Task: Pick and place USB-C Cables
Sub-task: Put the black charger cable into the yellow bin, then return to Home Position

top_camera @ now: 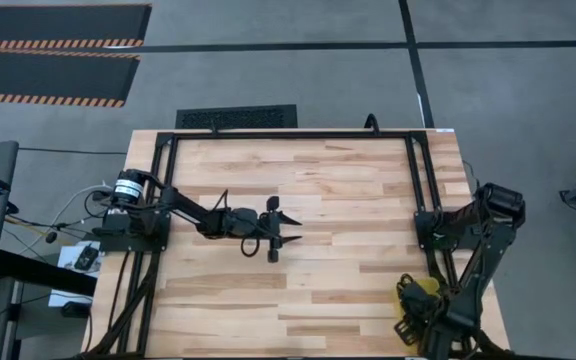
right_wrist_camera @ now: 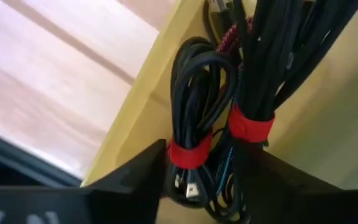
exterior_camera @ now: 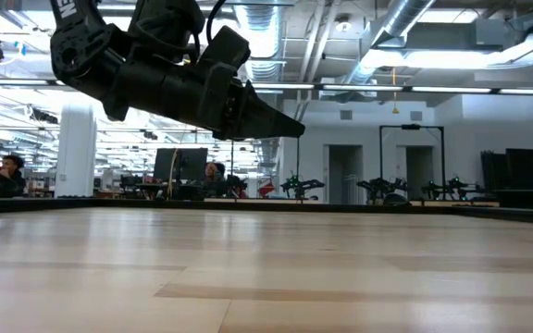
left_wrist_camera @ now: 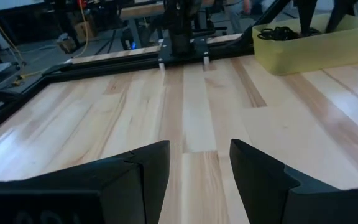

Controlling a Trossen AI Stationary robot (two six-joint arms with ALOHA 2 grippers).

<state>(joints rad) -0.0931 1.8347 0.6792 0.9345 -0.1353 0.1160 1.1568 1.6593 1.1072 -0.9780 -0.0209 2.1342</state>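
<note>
Two arms on station over a pale wood table (top_camera: 348, 290).

- Left arm: base at the table's 9 o'clock edge, reaching toward table centre. Left gripper (top_camera: 296, 229) hangs clear above the boards, which the low view (exterior_camera: 285, 125) confirms. Jaws spread a fair way apart; its wrist view (left_wrist_camera: 199, 152) shows only bare planks in the gap. Nothing held.
- Right arm: base at 3 o'clock, folded back toward the 5 o'clock corner. Right gripper (top_camera: 415, 300) is dipped into a yellow bin (top_camera: 426, 286) sitting at that corner.
- USB-C Cables: all the ones seen are inside the yellow bin. From the left wrist camera they read as a dark tangle (left_wrist_camera: 284, 31) behind the bin's translucent wall (left_wrist_camera: 328, 50).
- Right wrist view, close up: right gripper (right_wrist_camera: 207, 158) has its fingers standing wide, one on each side of one bundle. Between them is one black coil, with a second beyond and under the right-hand finger, each cinched by a red band, one (right_wrist_camera: 191, 106) against the bin wall (right_wrist_camera: 142, 106) and the other (right_wrist_camera: 257, 74) just beside it. A dark red braided cable (right_wrist_camera: 232, 34) shows farther in, and a teal-blue strand (right_wrist_camera: 227, 163) lies under the black coils. The bundles rest in the bin and look unclamped.
- Black frame rails (top_camera: 288, 135) border the table at 12 o'clock.
</note>
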